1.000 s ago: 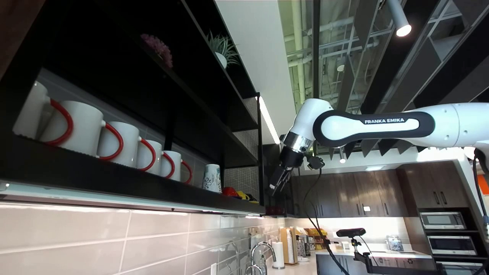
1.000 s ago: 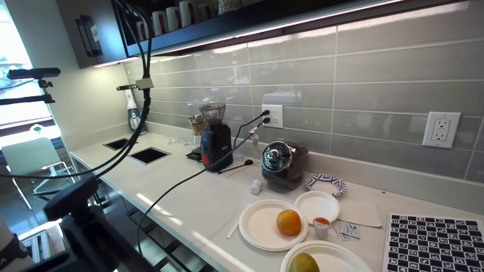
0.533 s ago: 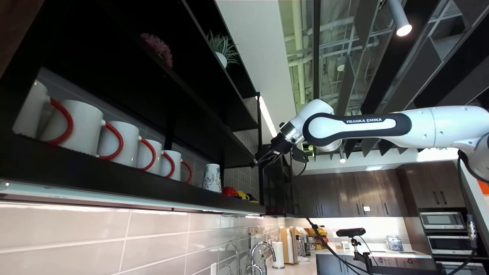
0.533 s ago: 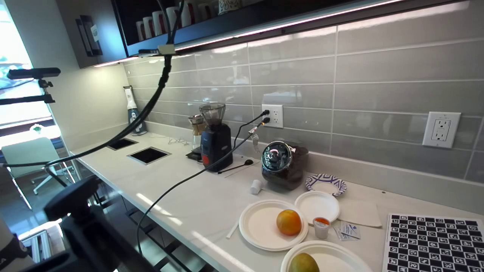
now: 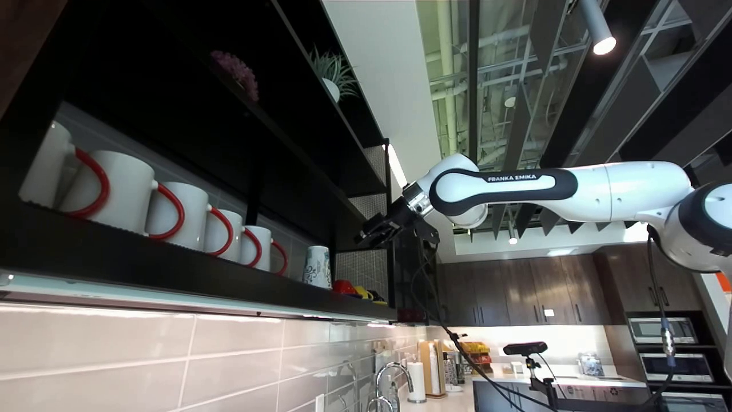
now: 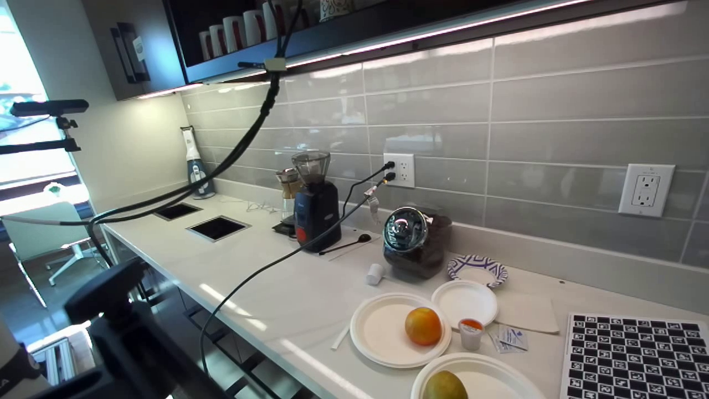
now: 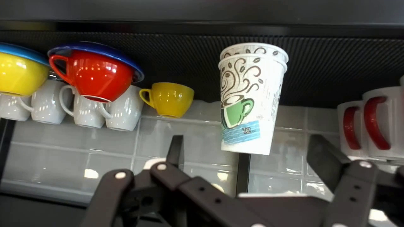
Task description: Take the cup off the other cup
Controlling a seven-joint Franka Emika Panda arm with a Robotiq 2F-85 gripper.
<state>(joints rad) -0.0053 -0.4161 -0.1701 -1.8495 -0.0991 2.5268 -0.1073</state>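
Released, the gripper was held out toward the black shelf, its jaws spread wide. Apart from it, the cup was framed between those jaws in the inverted wrist view: white paper, printed with brown swirls and coffee beans, a green mug, and a blue band marked 12. Set bottom up on the shelf, it was fitted over an inner cup, of which only a narrow printed band at the rim was seen.

Near the pair, a red cup was turned over on a blue saucer; beside that, a yellow cup, cut off by the edge of the view, was placed on a lighter blue saucer. Toward the tiled wall, a small yellow cup and white mugs were stood, while to the pair's other side mugs with red handles were ranged in a row.

On the counter, in an exterior view, a greenish fruit was held by the nearest plate. Beyond it, a round orange fruit was carried by a second plate, and beside that a tub was colored orange at the top, its contents too small to identify. A smaller plate and a blue-patterned bowl were set behind. A jar was tipped with its shiny lid turned outward, its inside dark. Farther off, a grinder was topped by a clear hopper, whose contents could not be made out.
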